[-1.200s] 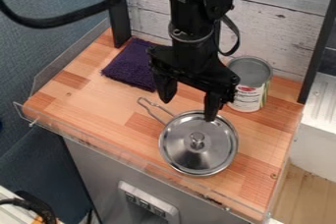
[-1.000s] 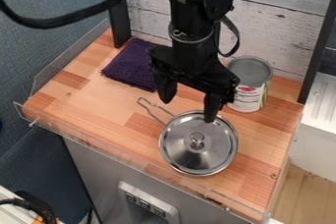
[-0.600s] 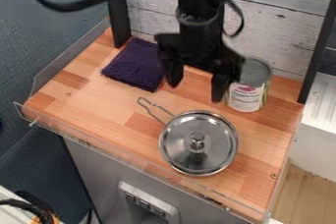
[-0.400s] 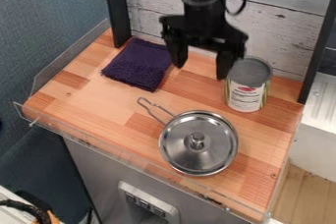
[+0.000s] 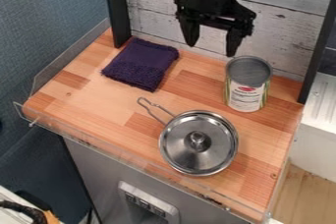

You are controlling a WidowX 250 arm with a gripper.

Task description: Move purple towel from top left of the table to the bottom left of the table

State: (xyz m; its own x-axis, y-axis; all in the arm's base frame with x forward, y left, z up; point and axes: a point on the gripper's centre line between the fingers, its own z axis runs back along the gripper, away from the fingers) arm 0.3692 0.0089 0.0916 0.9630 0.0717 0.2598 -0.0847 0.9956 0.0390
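Note:
The black gripper point(image 5: 210, 50) hangs near the back wall at the upper middle of the view, its two fingers spread apart with nothing between them. Down and to its left, the folded purple towel point(image 5: 142, 64) lies flat at the table's back left, apart from the gripper. The wooden table point(image 5: 98, 104) shows bare wood in front of the towel, toward its front left corner.
A can point(image 5: 247, 84) stands at the back right, just below and right of the gripper. A lidded metal pot point(image 5: 198, 143) sits front of centre, its handle toward the towel. A clear low rail point(image 5: 125, 153) edges the table.
The gripper has moved from over the pot up toward the back wall and slightly right, uncovering the towel's right side and the can. Towel, pot and can have stayed put.

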